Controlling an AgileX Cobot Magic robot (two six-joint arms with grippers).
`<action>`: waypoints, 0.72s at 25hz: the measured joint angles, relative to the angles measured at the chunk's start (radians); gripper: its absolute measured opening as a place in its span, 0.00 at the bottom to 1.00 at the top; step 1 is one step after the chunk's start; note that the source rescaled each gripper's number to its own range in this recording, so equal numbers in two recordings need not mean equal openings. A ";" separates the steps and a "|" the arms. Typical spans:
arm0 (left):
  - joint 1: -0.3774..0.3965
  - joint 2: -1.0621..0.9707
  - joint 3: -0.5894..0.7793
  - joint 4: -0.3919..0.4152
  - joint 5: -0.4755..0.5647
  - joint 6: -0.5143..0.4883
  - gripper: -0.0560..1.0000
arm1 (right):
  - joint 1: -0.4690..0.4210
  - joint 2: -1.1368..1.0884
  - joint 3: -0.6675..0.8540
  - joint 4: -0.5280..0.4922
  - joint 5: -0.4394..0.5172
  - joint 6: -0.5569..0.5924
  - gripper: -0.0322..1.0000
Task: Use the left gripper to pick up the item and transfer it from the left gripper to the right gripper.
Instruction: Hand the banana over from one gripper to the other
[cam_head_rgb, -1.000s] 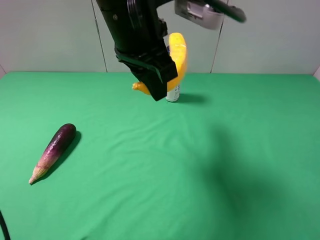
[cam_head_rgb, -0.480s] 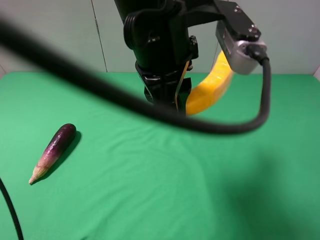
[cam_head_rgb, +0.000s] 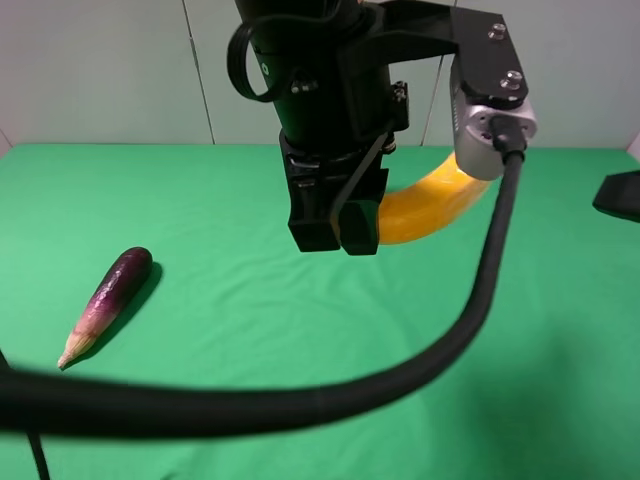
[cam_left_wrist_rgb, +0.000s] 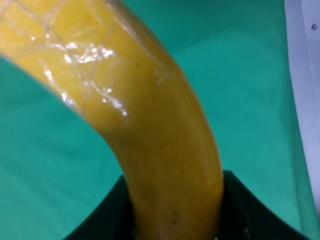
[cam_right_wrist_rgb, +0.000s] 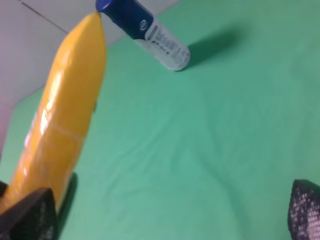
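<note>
From above, the left end effector (cam_head_rgb: 335, 238) clamps the banana (cam_head_rgb: 440, 200) by one end, high over the desk (cam_head_rgb: 200, 320). Its wrist view: smooth skin, could pivot. Right wrist view: the right end effector (cam_right_wrist_rgb: 165, 215) gapes empty, banana beside one finger; closing may knock it loose

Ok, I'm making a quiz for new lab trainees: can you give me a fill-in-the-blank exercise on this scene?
1. The left gripper is shut on the ___.
2. The eggplant lies on the ___ cloth.
3. The jaws of the right gripper stand ___.
4. The white bottle has a ___ cap.
Missing words: banana; green; open; blue.
</note>
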 joint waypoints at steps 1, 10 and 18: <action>0.000 0.000 0.000 -0.003 0.000 0.013 0.05 | 0.000 0.022 0.000 0.027 -0.008 -0.018 1.00; 0.000 0.000 0.000 -0.032 0.000 0.095 0.05 | 0.000 0.204 0.000 0.322 -0.067 -0.263 1.00; 0.000 0.000 0.000 -0.040 0.000 0.110 0.05 | 0.000 0.353 0.000 0.572 -0.079 -0.513 1.00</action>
